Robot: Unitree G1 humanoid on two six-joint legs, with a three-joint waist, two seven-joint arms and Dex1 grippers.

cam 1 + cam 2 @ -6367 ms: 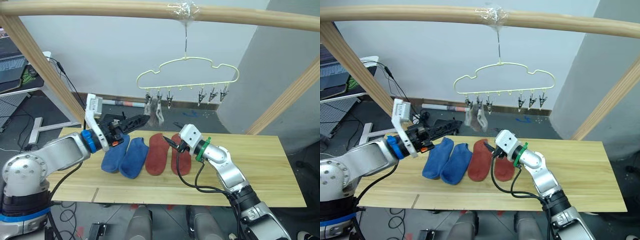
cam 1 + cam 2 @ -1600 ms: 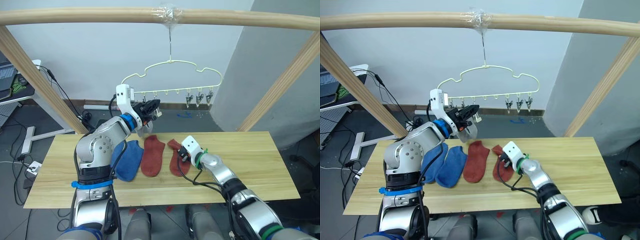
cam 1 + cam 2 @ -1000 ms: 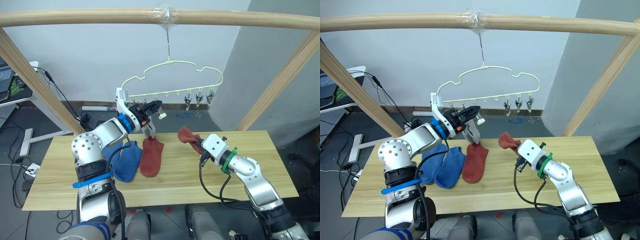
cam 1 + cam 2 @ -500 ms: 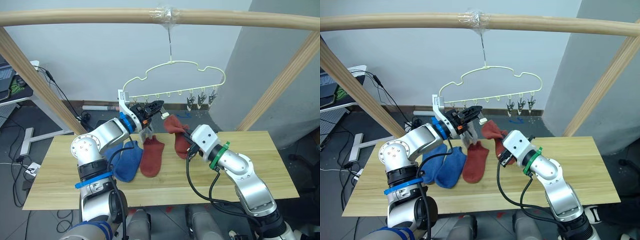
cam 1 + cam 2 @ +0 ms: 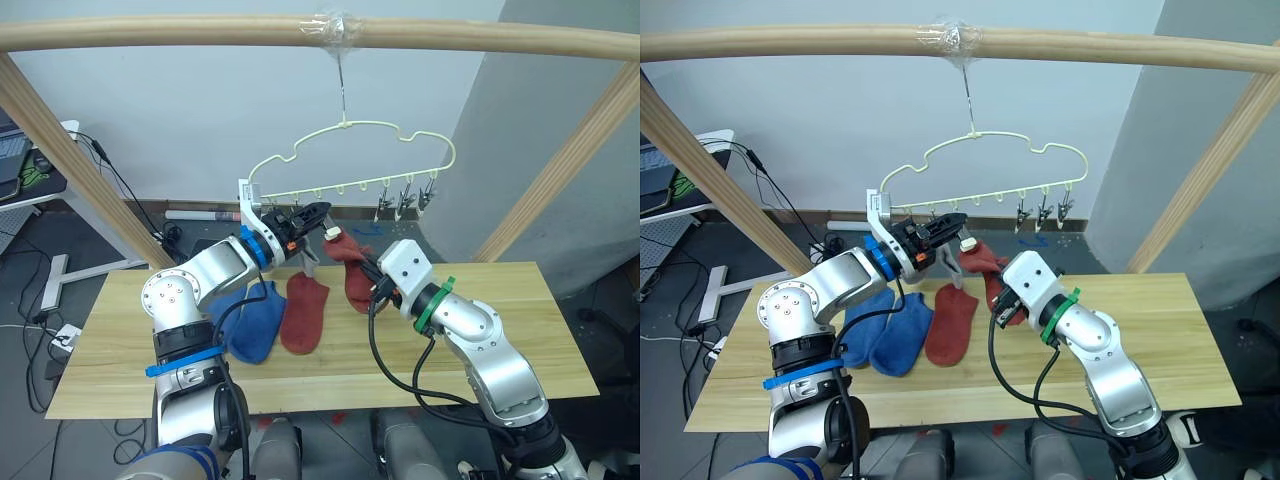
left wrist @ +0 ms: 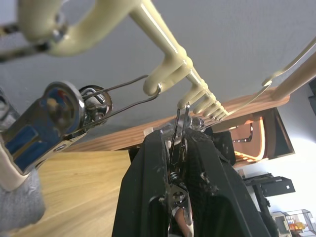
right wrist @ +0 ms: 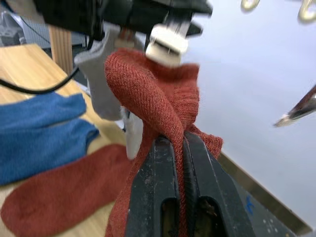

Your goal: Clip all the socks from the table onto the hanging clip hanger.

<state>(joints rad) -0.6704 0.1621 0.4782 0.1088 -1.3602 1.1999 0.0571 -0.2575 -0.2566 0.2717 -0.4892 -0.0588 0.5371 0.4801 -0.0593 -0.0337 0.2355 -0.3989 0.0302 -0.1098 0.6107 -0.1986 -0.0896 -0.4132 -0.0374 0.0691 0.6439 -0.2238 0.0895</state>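
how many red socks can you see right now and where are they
2. One red sock lies flat on the table beside the blue socks. The other red sock is pinched in the right gripper, lifted near the clip hanger.

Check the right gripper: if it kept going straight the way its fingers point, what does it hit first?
Likely the small metal clip that the left gripper squeezes on the pale yellow-green wire hanger. The right gripper, shut on the red ankle sock, points at it; depth is unclear.

Two soft blue ankle socks (image 5: 252, 318), two red fabric ankle socks (image 5: 303, 312), apparently two light grey socks (image 7: 101, 84); one pale yellow-green wire clip hanger (image 5: 350, 163), one plank table (image 5: 520, 330).
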